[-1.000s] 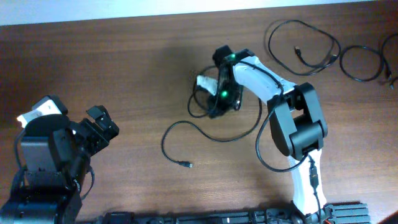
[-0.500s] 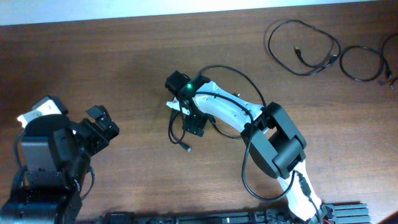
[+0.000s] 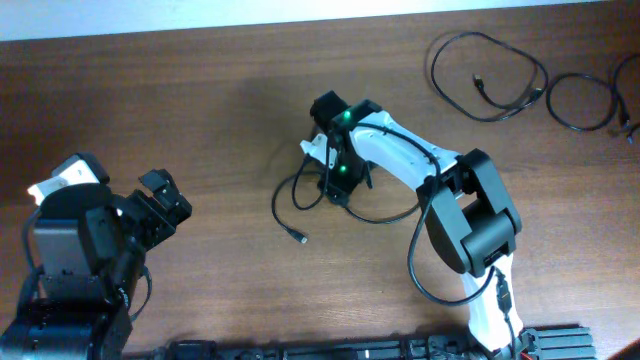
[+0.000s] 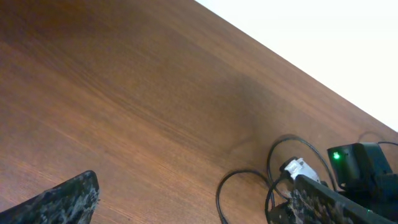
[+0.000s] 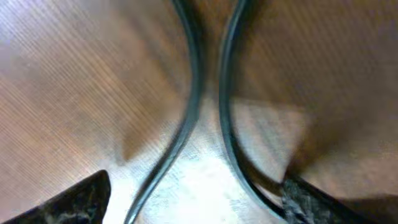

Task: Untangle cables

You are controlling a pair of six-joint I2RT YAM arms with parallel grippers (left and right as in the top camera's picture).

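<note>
One thin black cable (image 3: 287, 196) loops on the brown table (image 3: 200, 100) just left of my right gripper (image 3: 335, 186), its small plug end (image 3: 300, 238) lying below. A white part of the gripper itself shows at its upper left. In the right wrist view the right gripper (image 5: 193, 202) stands open low over the table, with two strands of the cable (image 5: 189, 99) running between its fingers (image 5: 74, 202), ungripped. My left gripper (image 3: 160, 198) is far to the left, open and empty (image 4: 196, 205); its view shows the cable (image 4: 239, 177) ahead.
Two more black cables lie coiled at the far right back, one (image 3: 490, 62) larger and one (image 3: 585, 100) near the table edge. The right arm's elbow (image 3: 470, 215) and base stand at the front right. The left arm's base (image 3: 70, 260) fills the front left corner.
The right gripper carried the cable left, then swung back right and a little up. Its jaws have opened and the cable now lies in a tighter loop further left.
</note>
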